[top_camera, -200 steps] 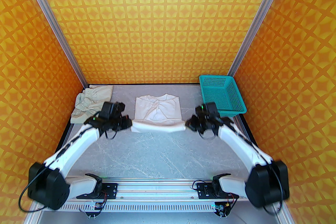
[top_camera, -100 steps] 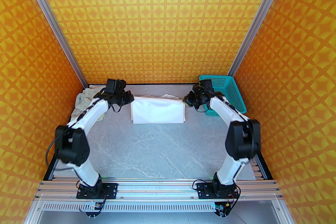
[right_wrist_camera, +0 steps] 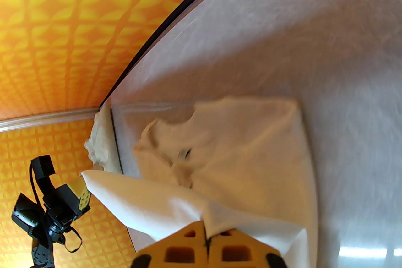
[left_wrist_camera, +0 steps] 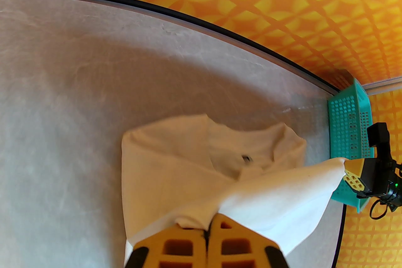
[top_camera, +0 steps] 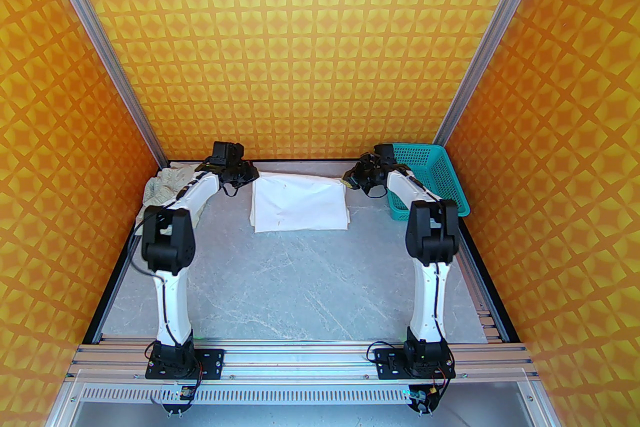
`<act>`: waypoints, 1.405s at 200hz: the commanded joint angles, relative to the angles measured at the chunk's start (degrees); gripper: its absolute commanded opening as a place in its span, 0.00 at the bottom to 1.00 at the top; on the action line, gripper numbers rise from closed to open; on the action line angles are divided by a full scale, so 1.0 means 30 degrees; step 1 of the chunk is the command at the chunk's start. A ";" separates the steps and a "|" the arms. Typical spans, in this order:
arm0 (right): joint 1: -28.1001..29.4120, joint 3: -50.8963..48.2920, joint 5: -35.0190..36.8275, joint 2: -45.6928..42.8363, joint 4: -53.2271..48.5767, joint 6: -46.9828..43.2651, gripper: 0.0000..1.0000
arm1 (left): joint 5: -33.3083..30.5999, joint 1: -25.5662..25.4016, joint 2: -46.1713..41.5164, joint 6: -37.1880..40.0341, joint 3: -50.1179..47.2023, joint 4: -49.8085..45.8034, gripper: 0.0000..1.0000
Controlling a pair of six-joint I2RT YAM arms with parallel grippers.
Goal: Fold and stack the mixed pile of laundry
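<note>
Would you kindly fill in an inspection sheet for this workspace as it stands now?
Surface: grey marbled table, no spills seen.
Job's things: white shirt folded at far centre, its far edge stretched between the tools; beige garment crumpled in the far left corner, partly behind the left arm.
Clutter: teal basket in the far right corner.
Tools: left tool and right tool each shut on a far corner of the shirt.
Cables: black cable loop hangs under the left wrist.
Surroundings: orange patterned walls, aluminium posts.
</note>
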 commanded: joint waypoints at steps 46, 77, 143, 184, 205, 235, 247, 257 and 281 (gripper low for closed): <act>-0.0212 0.2289 -0.0523 0.2698 0.6337 -0.0344 0.47 | 0.2331 0.1000 0.2959 -0.1577 0.1210 0.7173 0.31; -0.0205 0.0355 0.0400 0.0319 0.5492 -0.1978 0.48 | 0.2627 0.0992 0.0810 -0.1582 -0.0739 0.8456 0.31; 0.1721 -0.5852 0.2728 -0.3701 0.5201 -0.3280 0.40 | 0.2800 -0.1211 -0.2813 0.0512 -0.4780 0.5366 0.30; 0.1765 -0.2403 0.2453 -0.0143 0.4980 -0.2563 0.28 | 0.3653 -0.1245 0.0039 0.0934 -0.3024 0.5569 0.26; 0.1554 -0.0130 0.2430 0.1728 0.4368 -0.2299 0.26 | 0.3964 -0.1117 0.1600 0.0632 -0.1775 0.6458 0.25; 0.0782 0.0934 0.1722 0.3499 0.5319 -0.0031 0.27 | 0.4422 -0.0418 0.3380 -0.1468 -0.1338 0.8861 0.22; 0.0490 0.1117 0.1370 0.4019 0.5584 0.0552 0.29 | 0.4490 -0.0233 0.3859 -0.1747 -0.1100 0.9069 0.22; 0.0332 0.1358 0.1168 0.4374 0.5512 0.0731 0.30 | 0.4491 -0.0118 0.4130 -0.1646 -0.0834 0.8816 0.22; 0.0205 0.1571 0.0669 0.4623 0.5214 0.0533 0.31 | 0.4545 -0.0059 0.4476 -0.1376 -0.0431 0.8270 0.23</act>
